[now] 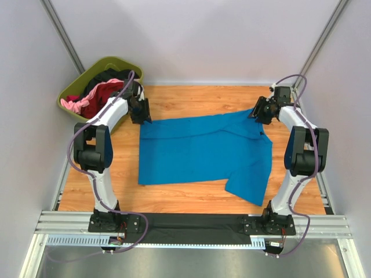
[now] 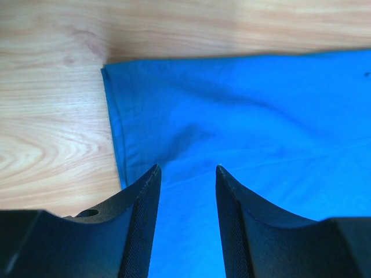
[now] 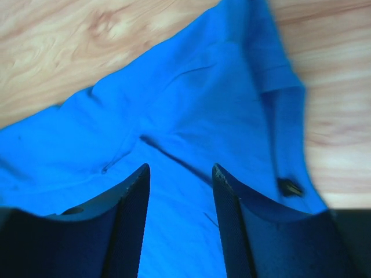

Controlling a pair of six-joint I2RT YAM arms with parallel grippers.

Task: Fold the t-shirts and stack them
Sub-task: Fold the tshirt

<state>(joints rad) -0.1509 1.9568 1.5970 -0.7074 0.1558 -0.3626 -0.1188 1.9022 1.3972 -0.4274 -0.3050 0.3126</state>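
Two wrist views crop blue t-shirt (image 1: 203,153) — tub (image 1: 116,59) clothes (image 1: 102,90) tangled.

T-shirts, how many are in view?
4: blue t-shirt spread on the table; dark red shirt, pink shirt and black shirt heaped in the green tub. More may be hidden.

Readable text: none for you here.
Small dark tag (image 3: 288,186) on bright blue cloth t-shirt (image 3: 191,104): blurred, unreadable.

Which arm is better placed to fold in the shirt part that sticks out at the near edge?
Probably the right: that flap of the bright blue cloth t-shirt lies on its side, while the left pincer hovers over the far left corner.
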